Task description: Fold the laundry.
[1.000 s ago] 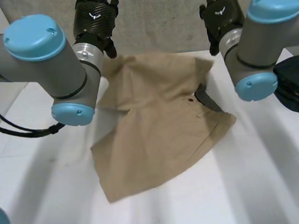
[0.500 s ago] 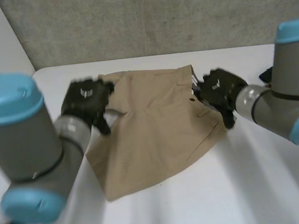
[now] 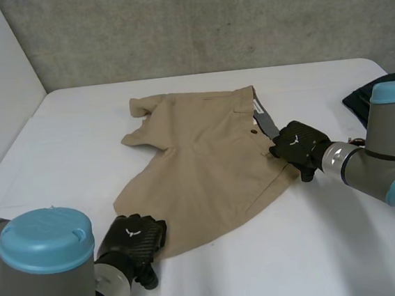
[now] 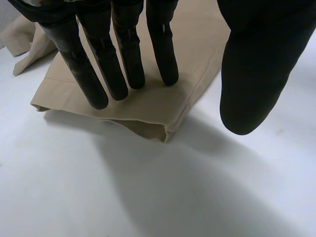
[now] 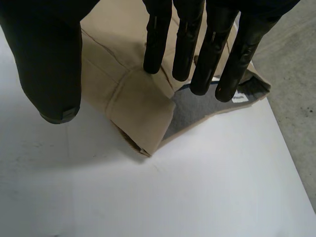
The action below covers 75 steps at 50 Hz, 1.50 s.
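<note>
Tag (image 5: 240, 97): one, white, on the grey waistband lining; we cannot read its writing.
Left hand (image 3: 131, 242): lower left of the frame, fingers straight, thumb apart, over a leg-hem corner; we see nothing gripped.
Right hand (image 3: 297, 145): centre right, fingers straight, thumb wide, over the turned-out waistband; nothing gripped.
Shorts (image 3: 206, 168): one tan pair, flat at the centre of the white table (image 3: 78, 145).
Dark garment (image 3: 360, 97): one, at the right edge.
</note>
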Each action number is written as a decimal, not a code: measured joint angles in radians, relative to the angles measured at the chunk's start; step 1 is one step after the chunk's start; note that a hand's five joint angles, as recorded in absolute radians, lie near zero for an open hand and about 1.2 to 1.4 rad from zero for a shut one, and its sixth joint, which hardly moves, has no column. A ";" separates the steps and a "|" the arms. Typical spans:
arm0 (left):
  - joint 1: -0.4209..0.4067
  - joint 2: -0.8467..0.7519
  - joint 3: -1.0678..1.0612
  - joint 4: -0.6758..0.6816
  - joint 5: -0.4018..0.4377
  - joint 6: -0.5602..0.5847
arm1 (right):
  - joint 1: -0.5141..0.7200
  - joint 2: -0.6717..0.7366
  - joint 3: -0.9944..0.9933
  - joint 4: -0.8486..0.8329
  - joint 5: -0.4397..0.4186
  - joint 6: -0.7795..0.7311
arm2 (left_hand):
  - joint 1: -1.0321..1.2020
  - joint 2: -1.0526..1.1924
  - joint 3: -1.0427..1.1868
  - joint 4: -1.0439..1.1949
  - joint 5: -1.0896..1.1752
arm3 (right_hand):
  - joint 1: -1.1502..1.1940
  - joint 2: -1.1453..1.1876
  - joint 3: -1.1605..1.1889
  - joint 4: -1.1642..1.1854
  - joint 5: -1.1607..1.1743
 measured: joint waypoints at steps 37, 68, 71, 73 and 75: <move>-0.001 -0.125 0.051 0.128 -0.052 0.017 | 0.010 -0.053 -0.001 0.012 0.023 0.133 | 0.508 0.581 0.576 0.580 0.551 | 0.473 0.613 0.622 0.630 0.618; 0.099 0.110 0.041 0.042 -0.020 0.255 | -0.033 -0.387 0.233 0.370 0.064 0.262 | 0.290 0.330 0.330 0.347 0.340 | 0.476 0.613 0.622 0.630 0.618; 0.107 0.063 0.047 0.044 -0.004 0.252 | -0.029 -0.361 0.233 0.315 0.079 0.303 | 0.038 0.083 0.089 0.088 0.090 | 0.489 0.613 0.622 0.630 0.618; 0.110 0.023 0.052 0.044 0.007 0.249 | -0.026 -0.333 0.230 0.273 0.101 0.331 | -0.016 0.006 0.010 0.004 0.004 | 0.492 0.613 0.622 0.630 0.618; 0.110 -0.002 0.054 0.043 0.013 0.246 | -0.023 -0.304 0.227 0.239 0.130 0.352 | -0.031 -0.024 -0.021 -0.029 -0.030 | 0.492 0.613 0.622 0.630 0.618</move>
